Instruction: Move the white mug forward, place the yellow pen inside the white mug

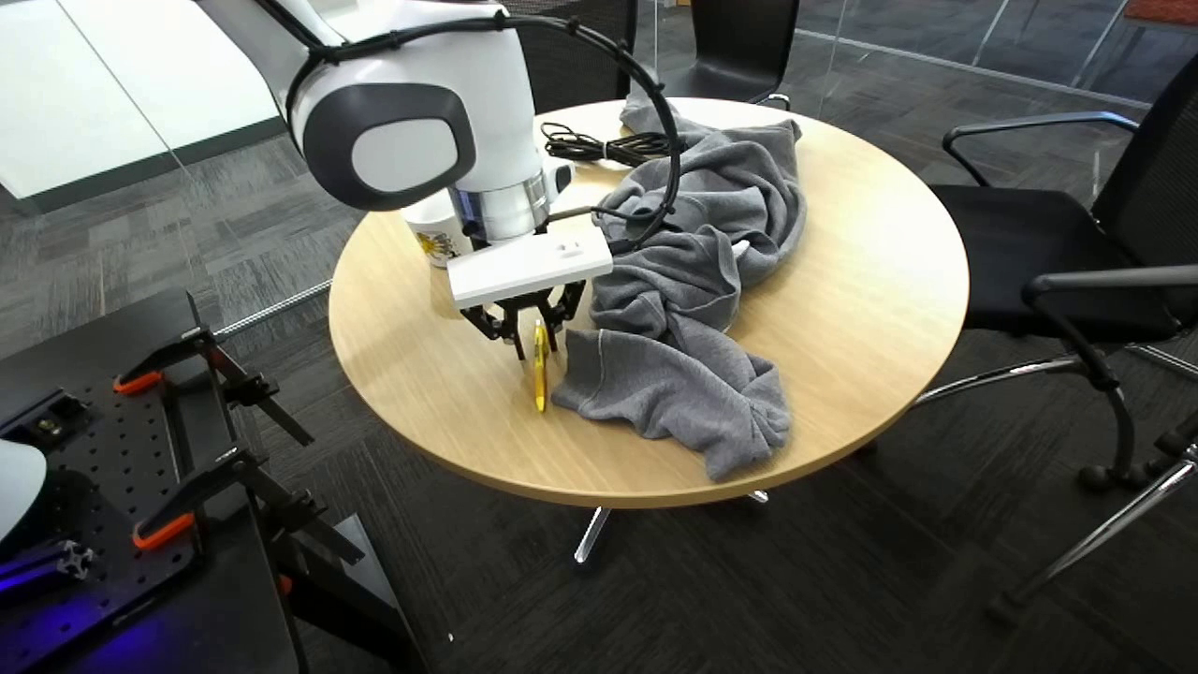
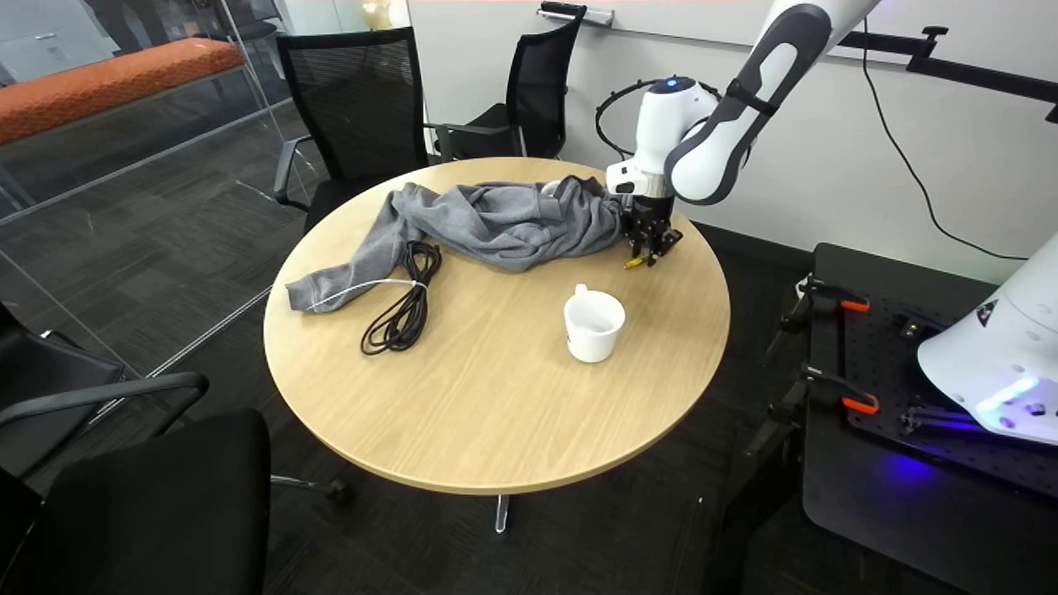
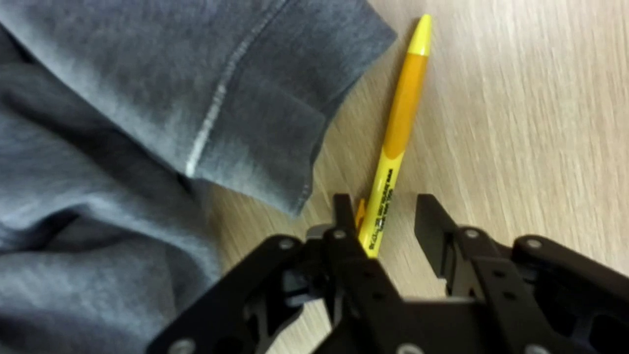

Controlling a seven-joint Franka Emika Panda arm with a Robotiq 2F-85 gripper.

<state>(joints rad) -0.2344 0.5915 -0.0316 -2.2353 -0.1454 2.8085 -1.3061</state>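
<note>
The yellow pen point(image 3: 400, 123) lies flat on the table, and its clip end is between my fingers in the wrist view. It also shows in both exterior views point(image 1: 540, 374) point(image 2: 635, 263). My gripper point(image 3: 385, 209) is open and points down at the pen. The left finger is close to the pen's clip, and a gap shows between the pen and the right finger. The gripper also shows in both exterior views point(image 1: 536, 353) point(image 2: 649, 256). The white mug point(image 2: 592, 329) stands upright on the table, apart from the gripper. In an exterior view the mug point(image 1: 435, 225) is partly hidden by the arm.
A crumpled grey cloth point(image 1: 693, 271) lies beside the pen and gripper; its edge point(image 3: 295, 162) is close to the left finger. A bundle of black cable point(image 2: 405, 310) lies on the round wooden table point(image 2: 463, 397). Black chairs point(image 2: 355, 107) stand around the table.
</note>
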